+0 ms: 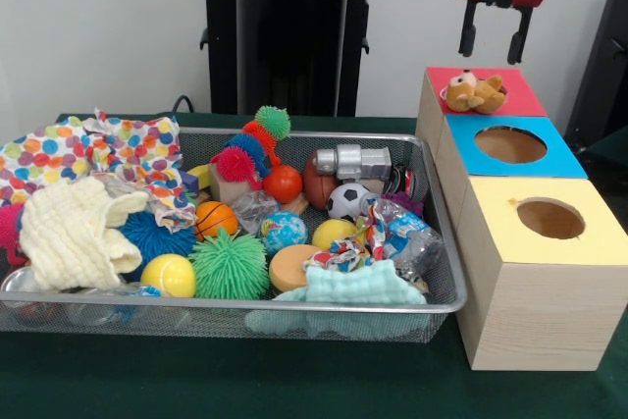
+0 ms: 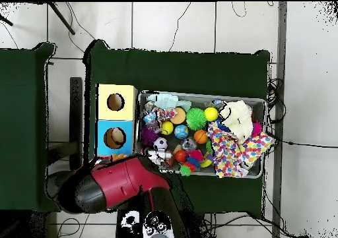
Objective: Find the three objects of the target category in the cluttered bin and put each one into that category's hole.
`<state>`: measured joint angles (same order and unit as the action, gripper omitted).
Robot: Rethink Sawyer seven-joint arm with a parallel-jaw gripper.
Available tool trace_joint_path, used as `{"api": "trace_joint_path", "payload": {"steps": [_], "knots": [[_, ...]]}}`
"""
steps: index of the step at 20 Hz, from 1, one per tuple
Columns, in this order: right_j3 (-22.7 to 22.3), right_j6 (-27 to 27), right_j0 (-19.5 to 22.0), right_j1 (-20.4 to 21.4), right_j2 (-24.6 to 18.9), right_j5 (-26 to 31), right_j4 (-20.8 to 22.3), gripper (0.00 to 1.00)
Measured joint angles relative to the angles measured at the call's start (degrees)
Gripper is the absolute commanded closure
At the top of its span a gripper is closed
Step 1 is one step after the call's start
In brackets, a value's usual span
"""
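Orange-brown plush toy [image 1: 475,92] sits half in the red-topped hole [image 1: 481,95], directly below my gripper [image 1: 494,42], fingers [image 1: 468,36] spread and empty, clear above it, long axis across.

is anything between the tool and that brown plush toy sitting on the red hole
Nothing visible. The open tool hangs directly above the brown plush toy, which rests in the red hole, with only empty air between them.

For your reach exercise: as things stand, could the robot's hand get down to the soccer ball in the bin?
Probably yes. The soccer ball lies uncovered on top of the clutter, and the open hand hangs above the red hole, nothing between.
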<state>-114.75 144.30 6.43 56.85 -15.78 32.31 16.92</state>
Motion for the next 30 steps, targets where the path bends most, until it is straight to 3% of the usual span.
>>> {"api": "trace_joint_path", "payload": {"steps": [30], "knots": [[3.75, 0.0, -1.99, -0.5, 0.0, 0.01, 0.46, 0.0]]}}
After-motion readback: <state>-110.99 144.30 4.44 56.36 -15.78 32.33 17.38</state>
